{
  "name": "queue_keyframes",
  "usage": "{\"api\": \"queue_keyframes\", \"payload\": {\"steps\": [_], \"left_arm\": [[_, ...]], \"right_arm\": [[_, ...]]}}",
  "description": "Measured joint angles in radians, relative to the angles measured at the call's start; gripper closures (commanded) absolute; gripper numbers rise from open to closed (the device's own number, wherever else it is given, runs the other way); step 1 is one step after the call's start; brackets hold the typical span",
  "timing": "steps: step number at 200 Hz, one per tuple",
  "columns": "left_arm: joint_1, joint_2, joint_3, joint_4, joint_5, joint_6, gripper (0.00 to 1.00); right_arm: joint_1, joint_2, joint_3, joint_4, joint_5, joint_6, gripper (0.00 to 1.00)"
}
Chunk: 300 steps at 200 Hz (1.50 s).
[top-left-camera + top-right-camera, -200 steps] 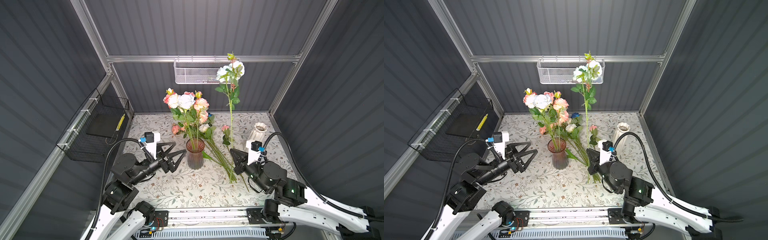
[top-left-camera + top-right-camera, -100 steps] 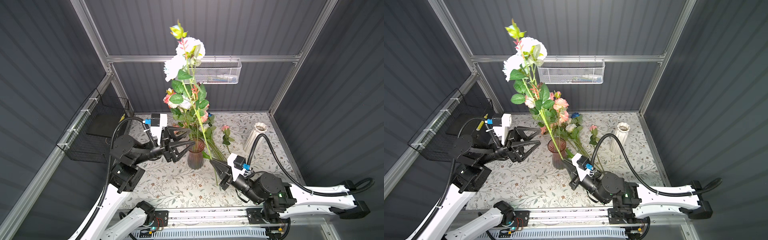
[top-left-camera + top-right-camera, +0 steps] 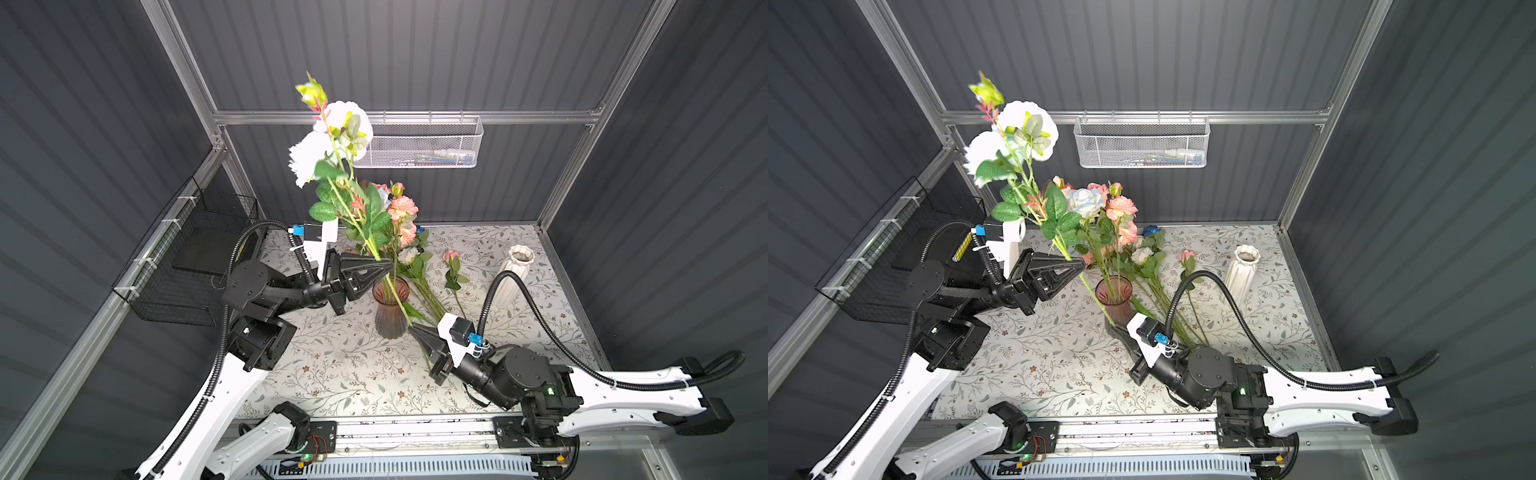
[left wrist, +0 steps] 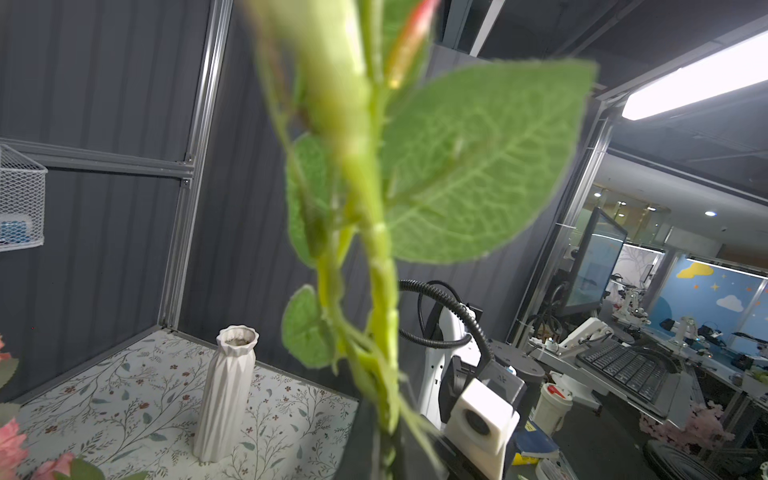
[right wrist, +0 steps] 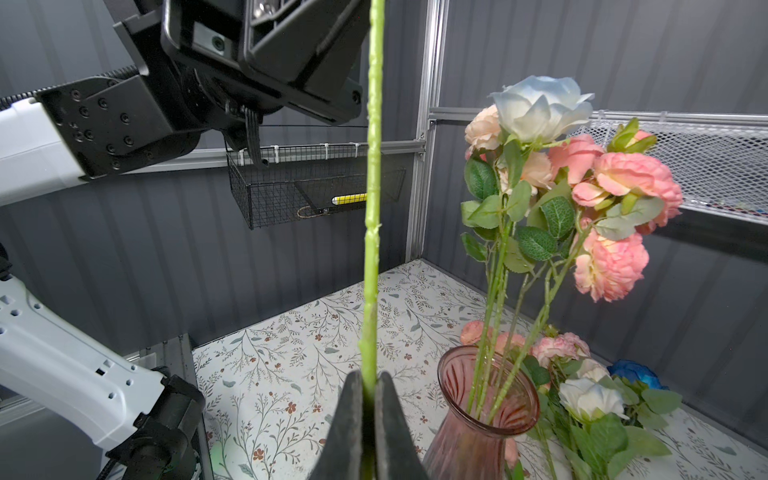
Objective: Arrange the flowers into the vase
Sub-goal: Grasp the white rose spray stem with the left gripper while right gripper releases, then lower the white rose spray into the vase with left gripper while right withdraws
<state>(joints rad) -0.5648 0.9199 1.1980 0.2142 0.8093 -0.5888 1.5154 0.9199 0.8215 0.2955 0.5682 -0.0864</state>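
Observation:
A long green-stemmed flower with white heads point(image 3: 332, 137) point(image 3: 1017, 133) leans up and to the left over the pink glass vase point(image 3: 390, 309) point(image 3: 1115, 295) point(image 5: 478, 415). My right gripper point(image 3: 411, 328) point(image 3: 1112, 328) point(image 5: 368, 399) is shut on the stem's lower end, just in front of the vase. My left gripper point(image 3: 388, 262) point(image 3: 1081, 262) point(image 4: 384, 453) is shut on the same stem point(image 5: 372, 208) higher up, under its leaves point(image 4: 478, 166). Several pink, peach and pale blue flowers point(image 3: 401, 208) point(image 5: 582, 166) stand in the vase. More flowers point(image 3: 419, 270) point(image 3: 1150, 257) lie behind it.
A white ribbed vase point(image 3: 513, 274) point(image 4: 226, 395) stands at the back right of the floral table point(image 3: 340, 365). A black wire basket point(image 3: 199, 266) hangs on the left wall and a white mesh basket point(image 3: 419, 143) on the back wall.
The right arm swung the white flower from the table's right to the vase's front, tilting it left. My left gripper rose to the stem and closed on it.

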Motion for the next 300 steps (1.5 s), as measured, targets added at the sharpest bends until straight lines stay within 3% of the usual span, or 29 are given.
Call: {"api": "queue_keyframes", "payload": {"steps": [26,45,87,154,197,281,300], "left_arm": [[-0.005,-0.001,0.027,-0.064,-0.021,0.037,1.0],[-0.005,0.006,0.082,-0.142,-0.059,0.099,1.0],[-0.005,0.038,0.241,-0.315,-0.171,0.293,1.0],[-0.005,0.183,0.398,-0.404,-0.307,0.491,1.0],[-0.005,0.273,0.397,-0.415,-0.373,0.539,1.0],[-0.005,0.368,0.256,-0.414,-0.437,0.543,1.0],[-0.005,0.375,0.232,-0.423,-0.447,0.533,0.65]], "right_arm": [[-0.003,-0.003,0.001,-0.016,0.005,0.008,0.64],[-0.005,-0.022,-0.002,-0.04,0.028,0.01,0.55],[-0.016,-0.167,-0.033,-0.069,0.107,0.005,0.53],[-0.017,-0.282,-0.043,-0.111,0.189,-0.002,0.54],[-0.017,-0.288,-0.055,-0.141,0.203,-0.001,0.54],[-0.017,-0.31,-0.077,-0.155,0.228,0.02,0.5],[-0.017,-0.31,-0.082,-0.156,0.233,0.025,0.45]]}}
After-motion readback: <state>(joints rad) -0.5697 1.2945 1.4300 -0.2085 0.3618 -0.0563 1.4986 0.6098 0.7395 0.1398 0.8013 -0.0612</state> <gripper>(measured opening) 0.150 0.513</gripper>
